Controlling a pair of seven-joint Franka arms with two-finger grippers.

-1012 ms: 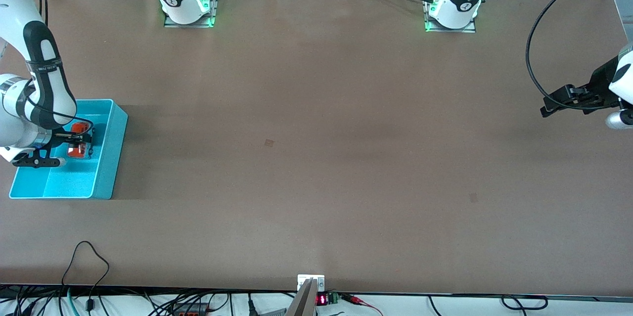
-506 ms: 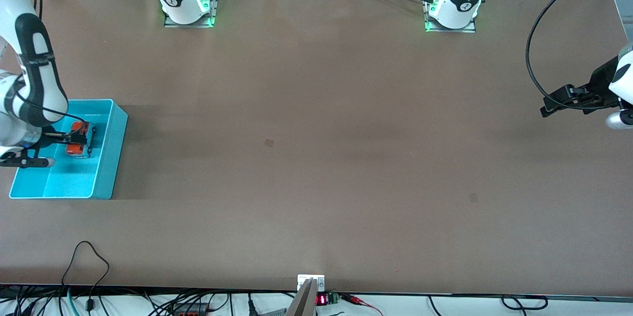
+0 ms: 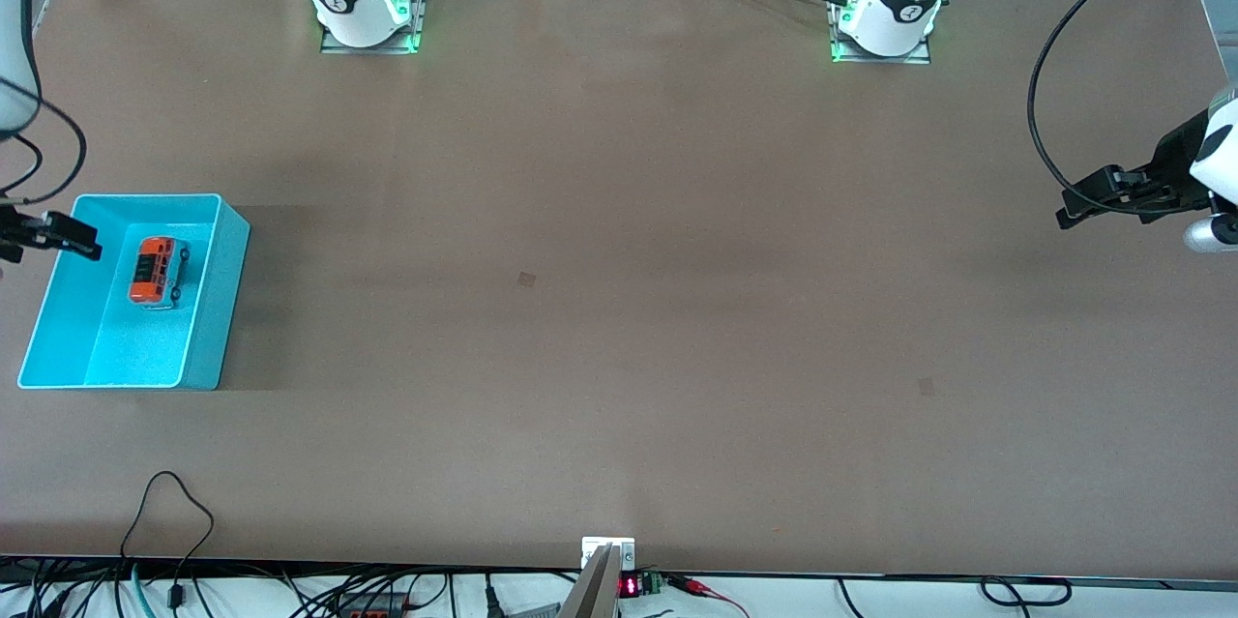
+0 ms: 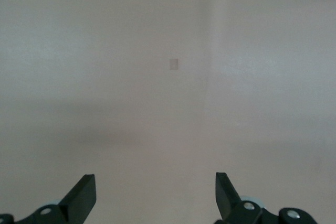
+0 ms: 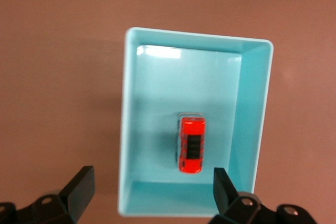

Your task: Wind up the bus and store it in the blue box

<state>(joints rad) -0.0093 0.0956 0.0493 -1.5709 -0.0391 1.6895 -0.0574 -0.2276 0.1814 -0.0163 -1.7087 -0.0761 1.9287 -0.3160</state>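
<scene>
The orange-red bus lies alone on the floor of the blue box, in the half farther from the front camera, at the right arm's end of the table. In the right wrist view the bus lies inside the box, well below the fingers. My right gripper is open and empty, raised above the box's end; in the front view it shows at the picture's edge. My left gripper is open and empty, held over bare table at the left arm's end, waiting.
The two arm bases stand along the edge of the table farthest from the front camera. A black cable loops to the left arm. Loose cables lie at the table edge nearest that camera.
My right gripper has let go of the bus, risen out of the box and drawn back toward the table's end. The bus stays in the box. The left arm has not moved.
</scene>
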